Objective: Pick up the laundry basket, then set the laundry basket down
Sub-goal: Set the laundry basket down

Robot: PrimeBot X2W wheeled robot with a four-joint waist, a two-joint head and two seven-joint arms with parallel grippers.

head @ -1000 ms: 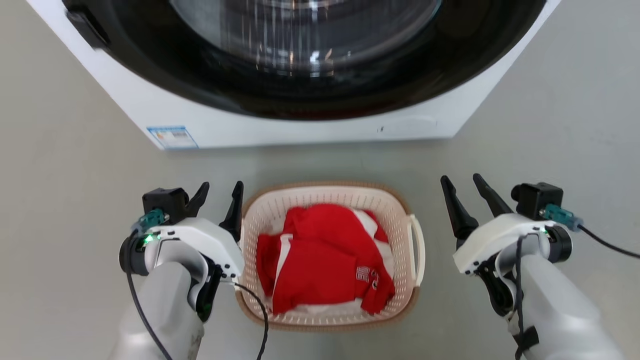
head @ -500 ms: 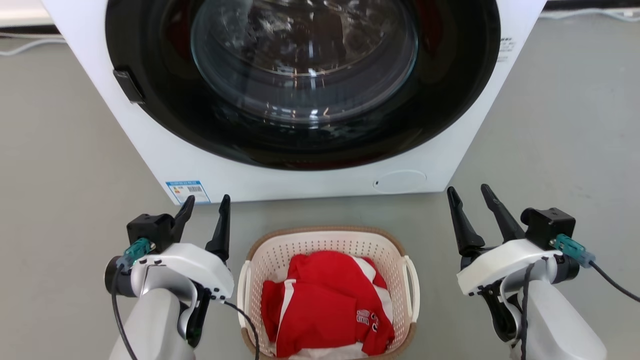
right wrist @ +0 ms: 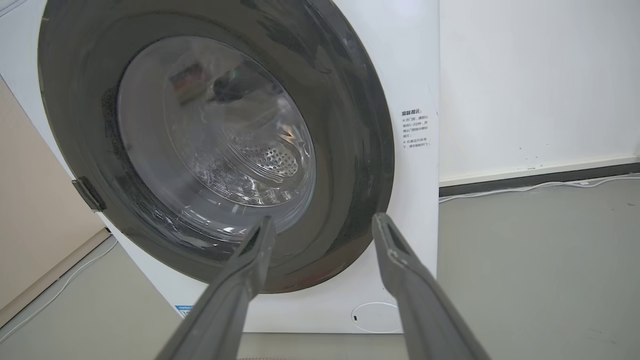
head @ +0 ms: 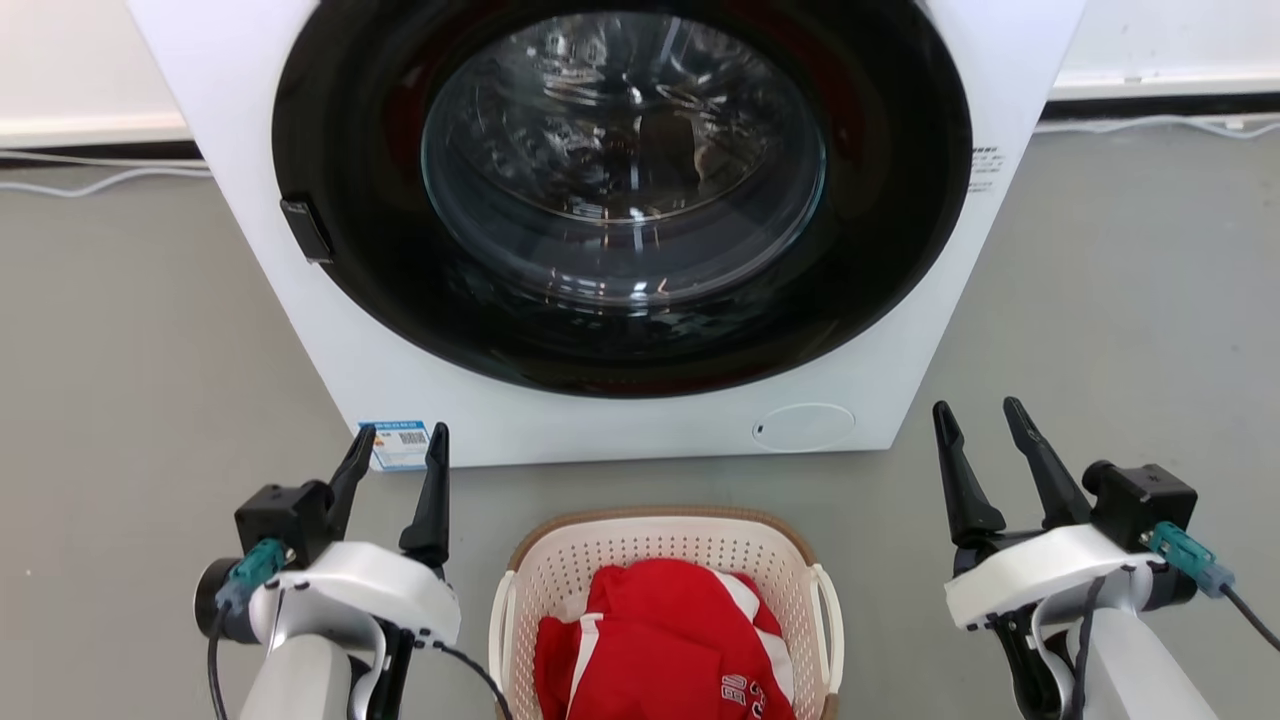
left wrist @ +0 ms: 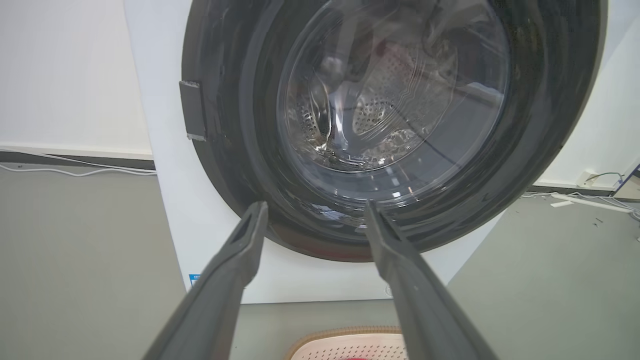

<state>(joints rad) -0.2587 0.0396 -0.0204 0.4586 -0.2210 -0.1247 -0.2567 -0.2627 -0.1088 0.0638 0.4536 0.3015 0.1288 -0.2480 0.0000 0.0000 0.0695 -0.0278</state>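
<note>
Head camera tilted up since a second ago: washing machine [head: 400,400] door now mostly in view, laundry basket [head: 655,514] down at bottom edge. Left gripper [head: 401,430], earlier hard by basket's left rim, now apart from it. Right gripper [head: 976,404] well off to basket's right. Both empty, fingers spread wide, pointing at washing machine. Laundry basket on grey floor [head: 120,400] before washing machine, between grippers, red garment [head: 660,640] inside.
</note>
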